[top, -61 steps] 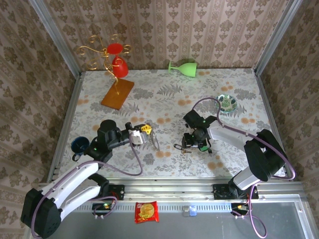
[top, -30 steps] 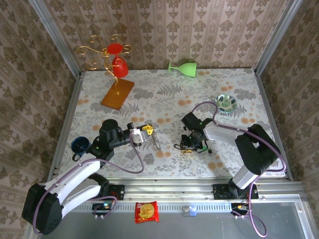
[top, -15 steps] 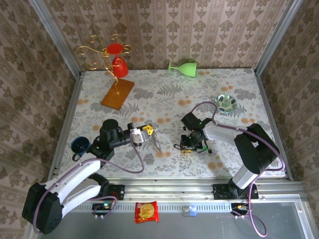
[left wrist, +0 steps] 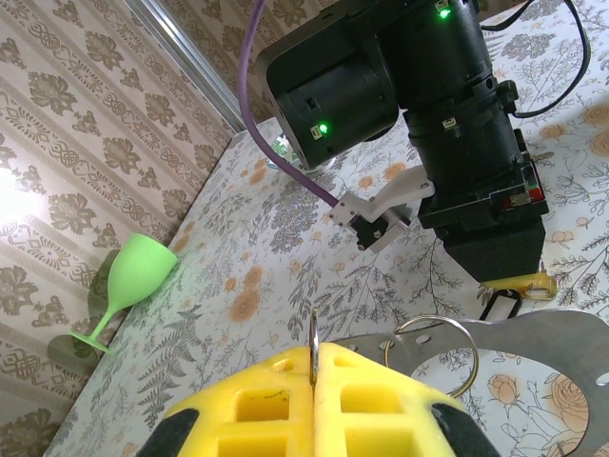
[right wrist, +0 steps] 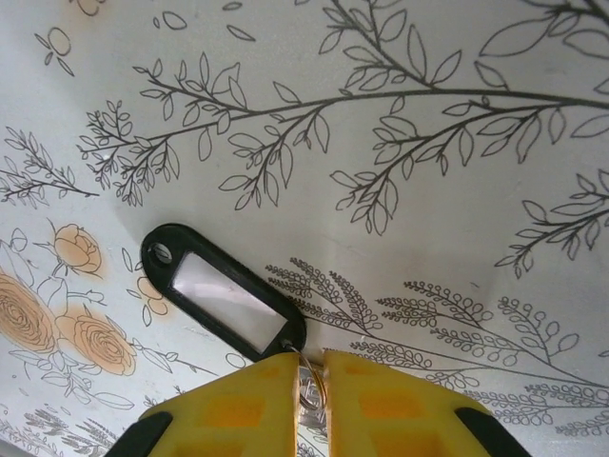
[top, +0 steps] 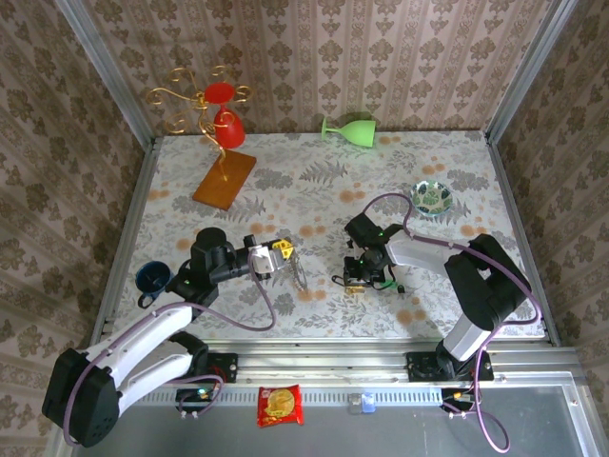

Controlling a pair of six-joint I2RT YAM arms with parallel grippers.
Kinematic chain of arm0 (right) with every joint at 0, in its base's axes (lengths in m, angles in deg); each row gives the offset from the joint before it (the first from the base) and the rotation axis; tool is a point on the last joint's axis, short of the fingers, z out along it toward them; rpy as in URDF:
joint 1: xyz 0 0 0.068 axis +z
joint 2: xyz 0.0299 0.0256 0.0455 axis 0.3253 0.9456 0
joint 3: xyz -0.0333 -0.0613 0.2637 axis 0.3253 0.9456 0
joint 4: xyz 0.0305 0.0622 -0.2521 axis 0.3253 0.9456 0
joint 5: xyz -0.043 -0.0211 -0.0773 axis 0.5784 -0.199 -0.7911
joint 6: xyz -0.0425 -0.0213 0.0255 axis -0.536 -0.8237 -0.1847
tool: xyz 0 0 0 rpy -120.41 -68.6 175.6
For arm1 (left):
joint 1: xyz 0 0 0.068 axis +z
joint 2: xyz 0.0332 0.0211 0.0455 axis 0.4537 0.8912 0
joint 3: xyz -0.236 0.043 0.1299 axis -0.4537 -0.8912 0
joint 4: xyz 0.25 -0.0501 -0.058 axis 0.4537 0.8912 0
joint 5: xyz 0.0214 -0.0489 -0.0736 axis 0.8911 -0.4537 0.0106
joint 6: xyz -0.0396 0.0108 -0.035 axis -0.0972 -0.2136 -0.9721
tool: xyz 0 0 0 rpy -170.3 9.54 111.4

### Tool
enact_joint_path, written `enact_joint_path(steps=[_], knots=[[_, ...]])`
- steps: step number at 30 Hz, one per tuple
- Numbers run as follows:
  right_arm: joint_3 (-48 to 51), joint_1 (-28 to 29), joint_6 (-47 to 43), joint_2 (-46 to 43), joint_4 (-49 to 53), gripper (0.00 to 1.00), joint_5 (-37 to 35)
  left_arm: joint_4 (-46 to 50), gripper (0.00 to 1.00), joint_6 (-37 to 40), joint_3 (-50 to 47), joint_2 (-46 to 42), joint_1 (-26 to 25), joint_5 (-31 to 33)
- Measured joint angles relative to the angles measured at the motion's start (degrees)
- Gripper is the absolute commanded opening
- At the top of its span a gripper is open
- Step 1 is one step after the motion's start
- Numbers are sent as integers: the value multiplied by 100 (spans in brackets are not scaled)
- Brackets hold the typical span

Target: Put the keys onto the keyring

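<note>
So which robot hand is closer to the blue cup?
Left. The left gripper is a little to the right of the blue cup in the top view. The right gripper is further right still, past the left one.

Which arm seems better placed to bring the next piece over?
Right. The right gripper pinches the small ring at the black tag on the table; the left gripper is occupied holding the keyring.

Two robot arms [top: 143, 333], one green goblet [top: 350, 128], one blue mug [top: 150, 278], one patterned dish [top: 433, 196], one snack packet [top: 280, 405]
</note>
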Motion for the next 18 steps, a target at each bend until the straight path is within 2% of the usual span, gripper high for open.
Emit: enact_joint_path(steps=[7, 18], knots=[[-83, 0, -24, 0, -4, 0, 76, 0, 0, -15, 0, 4, 0, 2], [-118, 13, -306, -219, 326, 0, 39, 0, 0, -39, 0, 4, 0, 22]])
